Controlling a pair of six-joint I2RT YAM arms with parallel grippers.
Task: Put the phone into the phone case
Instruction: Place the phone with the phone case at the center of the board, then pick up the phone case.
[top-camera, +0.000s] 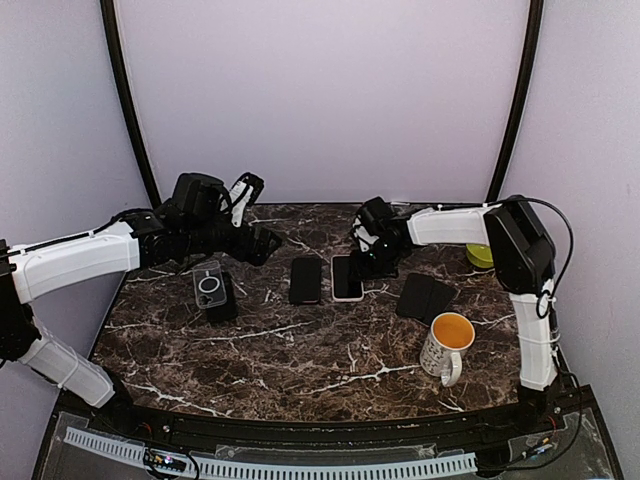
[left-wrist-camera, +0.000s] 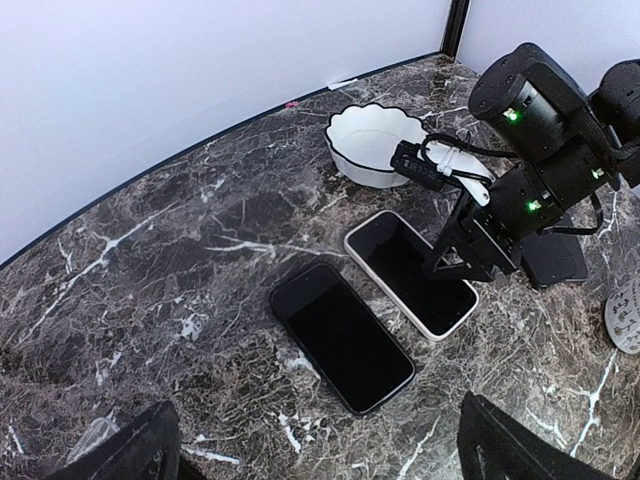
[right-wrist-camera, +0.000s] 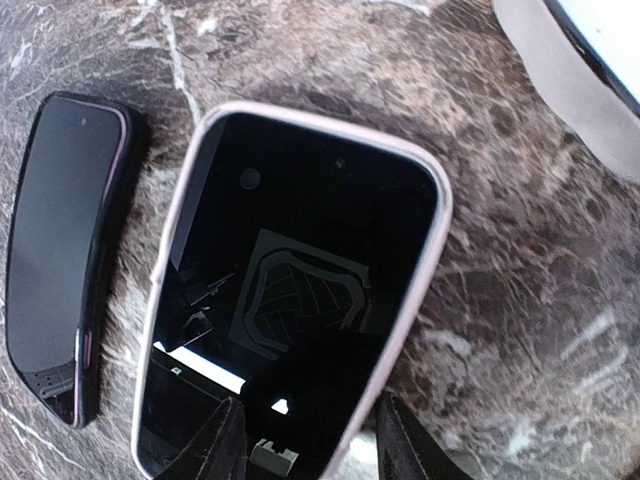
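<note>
Phone (top-camera: 347, 278): lying face up mid-frame in the top view, sitting inside a pale-rimmed case (right-wrist-camera: 437, 230).
Right gripper (right-wrist-camera: 310, 445): hovering over the phone's end with jaws standing apart, clamping nothing.
Left gripper (top-camera: 258, 218): hanging wide open at upper left.
Surface: dark veined marble table (top-camera: 300, 350) carrying a black phone (top-camera: 305, 280) just left of the cased one; pale walls (top-camera: 320, 90) enclosing it.
Both wrist views: showing a white bowl (left-wrist-camera: 370, 140).
</note>
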